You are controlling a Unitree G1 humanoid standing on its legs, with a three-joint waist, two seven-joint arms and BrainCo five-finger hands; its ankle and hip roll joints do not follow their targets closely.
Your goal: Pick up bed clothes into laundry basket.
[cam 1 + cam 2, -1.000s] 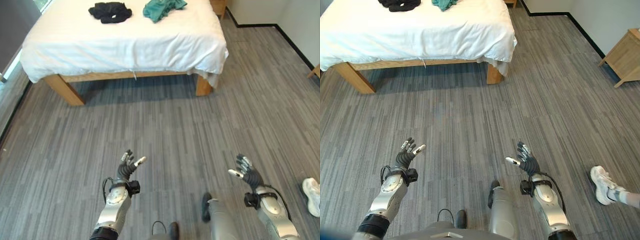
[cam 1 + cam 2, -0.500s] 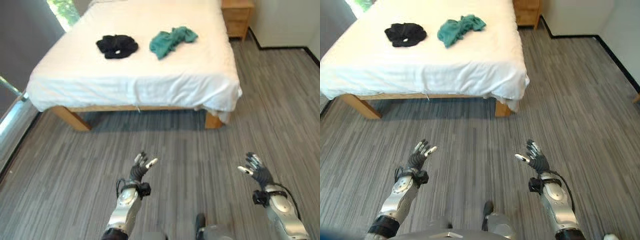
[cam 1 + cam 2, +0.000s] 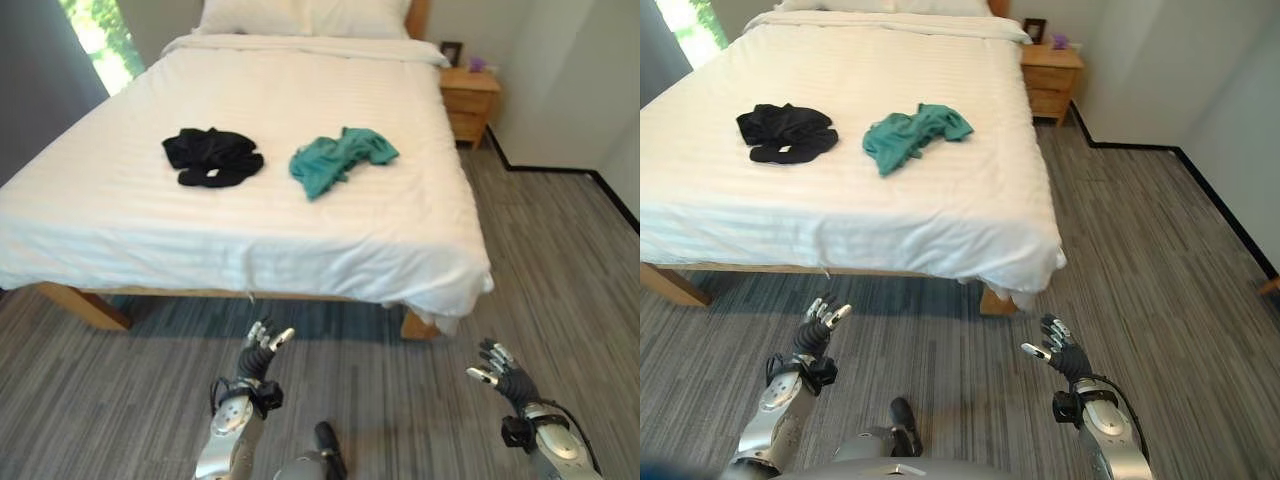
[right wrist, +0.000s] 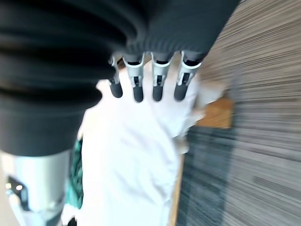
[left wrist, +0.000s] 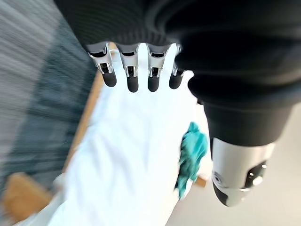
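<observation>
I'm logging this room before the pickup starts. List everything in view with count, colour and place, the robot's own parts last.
bed: one, white sheet on a wooden frame, ahead of the robot
pillows: white, at the head of the bed; count unclear
black garment: one, crumpled, on the bed towards its left side
teal garment: one, crumpled, on the bed, right of the black garment and apart from it
nightstand: one, light wood, right of the bed's head, small items on top
floor: grey striped carpet
left hand: open, raised over the floor short of the bed
right hand: open, raised over the floor
</observation>
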